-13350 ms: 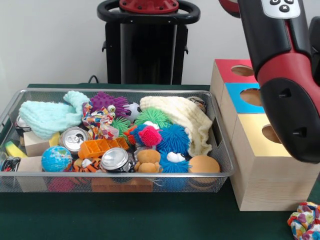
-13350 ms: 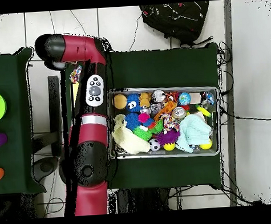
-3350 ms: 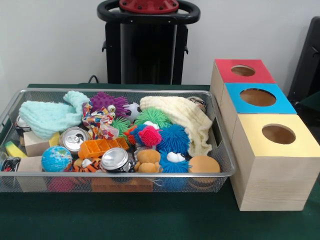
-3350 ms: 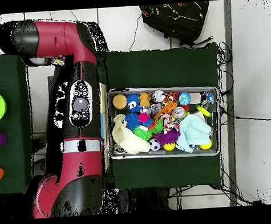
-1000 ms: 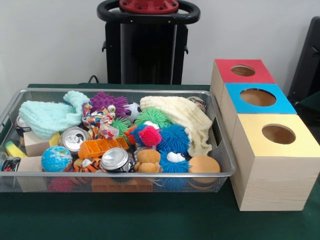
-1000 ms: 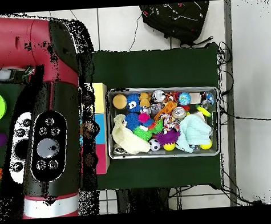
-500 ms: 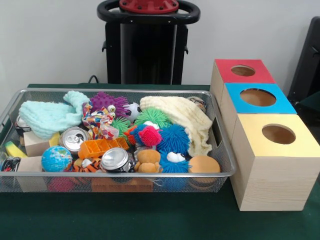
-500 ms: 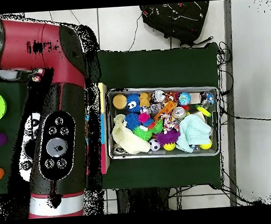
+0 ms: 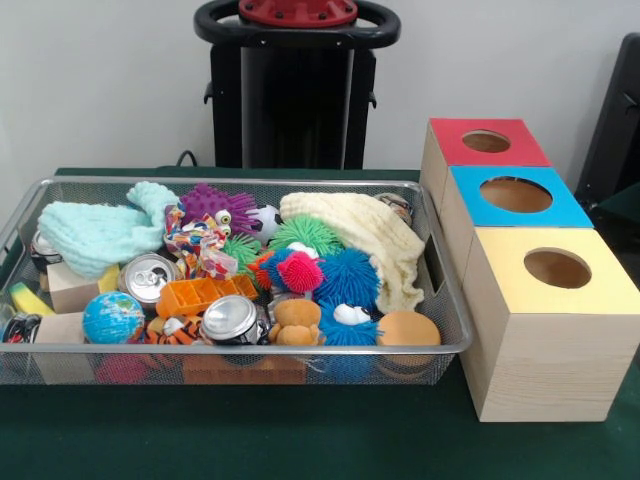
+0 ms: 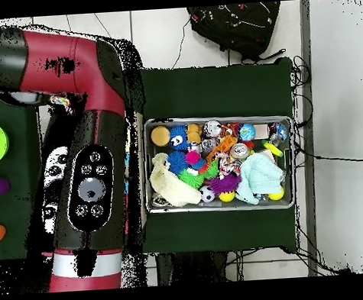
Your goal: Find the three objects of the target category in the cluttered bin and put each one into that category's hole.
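Here, wire-mesh bin (image 9: 440, 345) holds fuzzy cloths, spiky balls, cans; gripper closed on a colourful ball.

Plain white wall (image 9: 100, 90) behind the table (image 9: 300, 440), which has a dark green cloth on it. From above the floor (image 10: 344, 131) is pale tile with dark grout lines. A black backpack (image 10: 234, 27) sits on the floor just past the table's edge, cables (image 10: 323, 159) trailing beside the table.
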Controlling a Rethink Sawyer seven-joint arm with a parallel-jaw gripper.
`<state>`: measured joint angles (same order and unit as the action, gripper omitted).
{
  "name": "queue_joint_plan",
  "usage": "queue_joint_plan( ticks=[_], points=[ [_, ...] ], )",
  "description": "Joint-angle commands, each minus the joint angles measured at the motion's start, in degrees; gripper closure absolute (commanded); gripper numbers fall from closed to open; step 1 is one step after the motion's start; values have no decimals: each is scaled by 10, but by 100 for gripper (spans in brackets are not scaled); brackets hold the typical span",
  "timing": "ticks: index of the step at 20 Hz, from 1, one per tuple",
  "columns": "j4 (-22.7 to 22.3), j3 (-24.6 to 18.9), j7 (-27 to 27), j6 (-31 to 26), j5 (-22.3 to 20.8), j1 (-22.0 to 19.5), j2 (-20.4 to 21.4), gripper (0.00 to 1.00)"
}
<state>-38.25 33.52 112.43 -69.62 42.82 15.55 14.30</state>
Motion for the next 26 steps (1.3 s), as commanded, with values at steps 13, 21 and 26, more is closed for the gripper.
queue_joint_plan(
  ticks=[13, 21, 26],
  points=[
    [-196, -76, 41, 41, -68, -11, 50, 100],
    [-215, -81, 31, 56, -81, -14, 60, 100],
    [-220, -84, 8, 71, -92, -25, 58, 100]
  ],
)
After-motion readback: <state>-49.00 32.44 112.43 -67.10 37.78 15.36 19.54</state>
